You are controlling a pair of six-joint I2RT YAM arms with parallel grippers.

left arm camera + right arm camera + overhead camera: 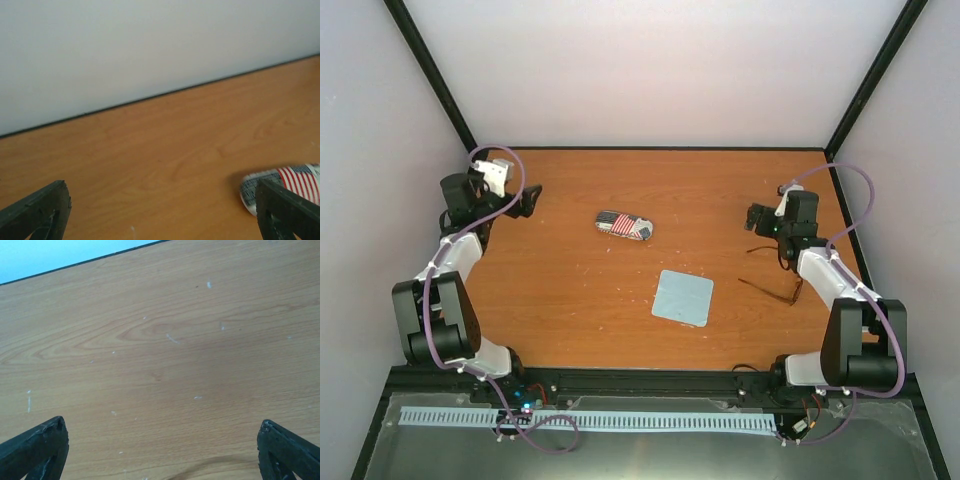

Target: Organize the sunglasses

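Observation:
The sunglasses (772, 290), thin and dark brown, lie on the table at the right, partly under my right arm; only slender temple arms and part of the frame show. The oval flag-patterned case (624, 226) lies closed at the table's middle; its end shows in the left wrist view (282, 186). The light blue cloth (683, 297) lies flat in front of the case. My left gripper (528, 200) is open and empty at the far left, left of the case. My right gripper (756, 217) is open and empty over bare wood, beyond the sunglasses.
The wooden table (570, 290) is walled in by pale panels with black posts at the back corners. A black rail and a white strip (590, 420) run along the near edge between the arm bases.

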